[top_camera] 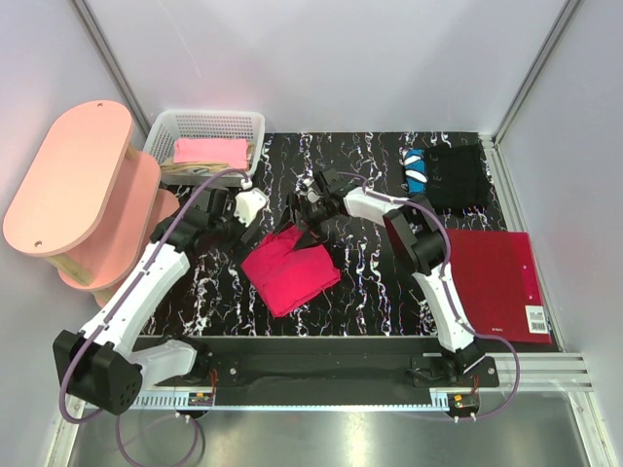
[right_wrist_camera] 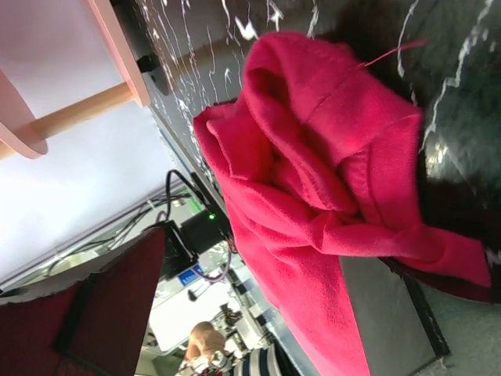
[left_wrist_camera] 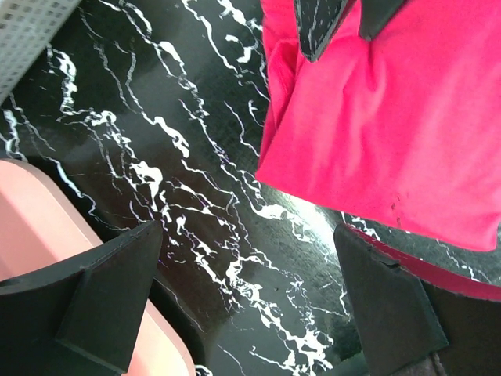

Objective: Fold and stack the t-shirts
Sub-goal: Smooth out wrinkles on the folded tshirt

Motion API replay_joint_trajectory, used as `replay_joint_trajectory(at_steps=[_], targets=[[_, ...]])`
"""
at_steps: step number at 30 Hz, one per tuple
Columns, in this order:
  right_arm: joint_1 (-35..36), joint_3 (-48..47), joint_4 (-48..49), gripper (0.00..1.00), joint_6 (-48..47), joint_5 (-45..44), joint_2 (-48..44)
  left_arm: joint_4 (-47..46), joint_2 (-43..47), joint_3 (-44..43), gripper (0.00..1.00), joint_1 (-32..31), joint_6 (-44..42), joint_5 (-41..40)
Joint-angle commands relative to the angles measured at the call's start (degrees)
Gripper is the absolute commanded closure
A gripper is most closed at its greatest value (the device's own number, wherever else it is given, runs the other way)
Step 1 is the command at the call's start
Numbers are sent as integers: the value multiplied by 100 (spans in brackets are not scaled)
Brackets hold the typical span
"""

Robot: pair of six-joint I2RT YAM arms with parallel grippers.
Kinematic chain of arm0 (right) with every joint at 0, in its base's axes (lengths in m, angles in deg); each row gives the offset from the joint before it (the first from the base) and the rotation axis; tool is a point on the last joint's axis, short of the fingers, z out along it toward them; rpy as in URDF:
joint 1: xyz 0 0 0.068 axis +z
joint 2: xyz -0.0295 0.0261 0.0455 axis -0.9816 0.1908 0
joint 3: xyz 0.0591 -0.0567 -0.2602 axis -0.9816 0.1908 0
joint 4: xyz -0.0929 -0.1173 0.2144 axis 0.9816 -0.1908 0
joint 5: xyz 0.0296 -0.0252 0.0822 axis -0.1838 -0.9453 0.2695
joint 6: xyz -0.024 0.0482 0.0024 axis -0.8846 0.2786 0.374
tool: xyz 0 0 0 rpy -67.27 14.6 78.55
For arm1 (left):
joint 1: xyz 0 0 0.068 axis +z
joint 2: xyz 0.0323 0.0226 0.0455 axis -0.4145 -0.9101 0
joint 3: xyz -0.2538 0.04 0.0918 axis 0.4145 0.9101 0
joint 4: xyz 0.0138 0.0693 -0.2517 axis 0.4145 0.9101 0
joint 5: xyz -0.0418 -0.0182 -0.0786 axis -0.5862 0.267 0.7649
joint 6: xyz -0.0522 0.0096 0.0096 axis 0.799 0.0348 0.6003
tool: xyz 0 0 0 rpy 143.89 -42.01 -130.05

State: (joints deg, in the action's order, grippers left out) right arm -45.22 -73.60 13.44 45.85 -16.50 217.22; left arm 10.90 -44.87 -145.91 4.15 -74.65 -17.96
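I see both claws spread wide and gripping nothing. The left claw (left_wrist_camera: 246, 231) has only bare black white-veined marble bench (left_wrist_camera: 172, 157) between its fingers. The crimson-red soft cloth t-shirt (top_camera: 290, 269) lies just ahead of it and to its right. The shirt is a rumpled, roughly square bundle turned cornerwise to the bench edges, and I cannot pick out a long axis. Its far corner points at the right claw (top_camera: 310, 216), which hangs right over it; I cannot tell whether they touch.

Well to the right claw's right, at the far edge, a black t-shirt (top_camera: 459, 177) lies flat with a blue-white patch (top_camera: 416, 171) on its left side. Nearer than that lies a flat stiff dark-red rectangle (top_camera: 492, 277) with a barcode label (top_camera: 535, 317), too small to read.

Beyond the left claw, a white mesh plastic basket (top_camera: 206, 122) holds a folded pink t-shirt (top_camera: 210, 151) on top of a beige one (top_camera: 195, 171).
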Motion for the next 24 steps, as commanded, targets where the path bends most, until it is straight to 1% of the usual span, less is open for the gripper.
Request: replay_joint_trajectory(at_steps=[1,4,6,11,14,17,21,24], targets=[[32,208,-122,0,-447,-301,-821,24,-123,-272,1,-49,-163,275],[-73,524,-174,0,-719,-468,-1551,50,-237,-324,1,-224,-225,267],[-204,946,-210,0,-896,-687,-2050,50,-308,-324,1,-435,-242,188],[-731,2087,-183,0,-1054,-978,-2773,50,-668,-499,1,-796,-260,-6],[-855,2545,-166,0,-1116,-1250,-2932,50,-966,-675,1,-901,-234,20],[-917,2783,-122,0,-1151,-1286,-2889,50,-1283,-799,1,-998,-216,20],[-952,2933,-16,0,-1168,-1216,-2783,42,-1678,-887,1,-1069,-164,-6],[-1039,3021,28,0,-1247,-1216,-2704,42,-1776,-913,1,-1104,-128,20]])
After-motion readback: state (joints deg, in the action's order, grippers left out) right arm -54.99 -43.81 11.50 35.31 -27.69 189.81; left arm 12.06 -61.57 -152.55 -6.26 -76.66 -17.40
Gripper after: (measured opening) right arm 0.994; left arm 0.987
